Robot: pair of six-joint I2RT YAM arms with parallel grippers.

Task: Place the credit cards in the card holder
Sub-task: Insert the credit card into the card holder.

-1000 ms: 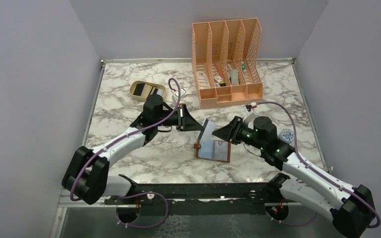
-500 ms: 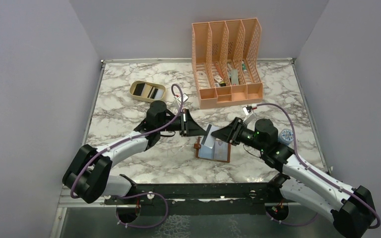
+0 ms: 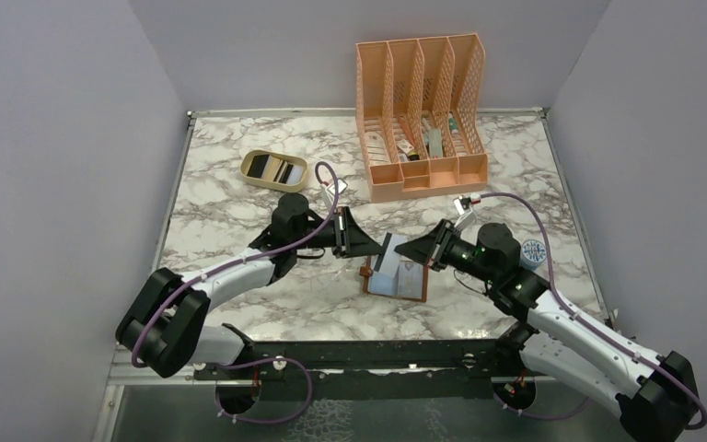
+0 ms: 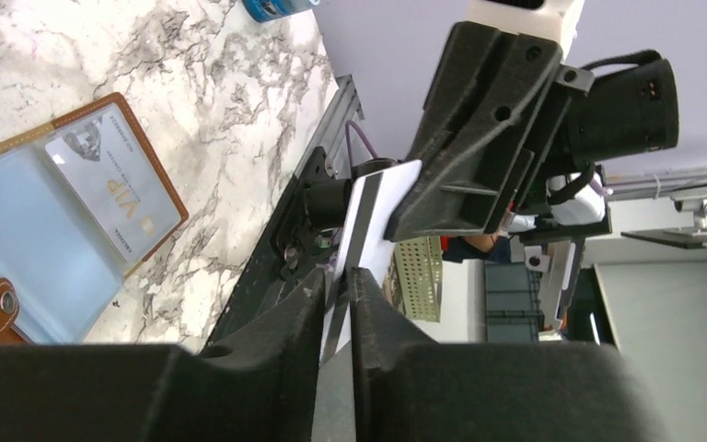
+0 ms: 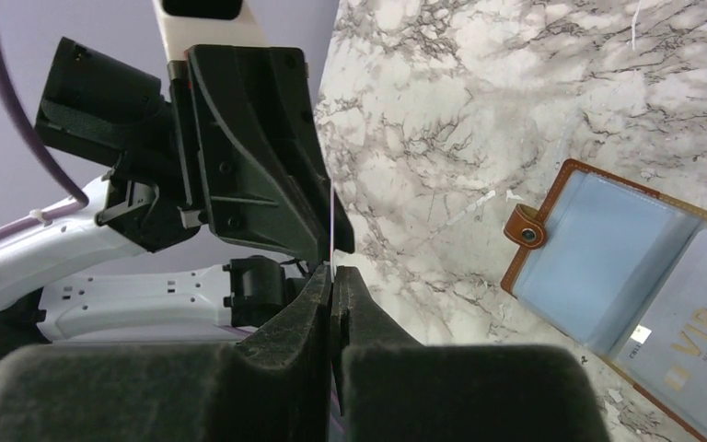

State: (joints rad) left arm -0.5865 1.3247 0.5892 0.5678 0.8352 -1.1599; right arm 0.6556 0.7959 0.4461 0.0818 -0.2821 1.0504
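Observation:
A pale credit card [image 3: 388, 250] with a dark stripe hangs on edge above the open brown card holder [image 3: 396, 279], between both grippers. My right gripper [image 5: 331, 269] is shut on one end of that card [image 5: 332, 230]. My left gripper [image 4: 336, 273] has the card's [image 4: 368, 216] other end between its fingers, which stand a narrow gap apart. The holder [image 4: 74, 221] lies flat, its bluish pockets up, with a pale VIP card [image 5: 690, 345] in one pocket. More cards [image 3: 272, 168] lie in the beige oval tray [image 3: 276, 154].
A tall peach four-slot organiser [image 3: 421, 110] stands at the back, right of centre. A small blue round object [image 3: 534, 249] lies on the marble table beside the right arm. Grey walls close in the left, back and right sides.
Both grippers came together over the card holder. The right gripper closed on the card's free end. The left jaws have eased slightly apart.

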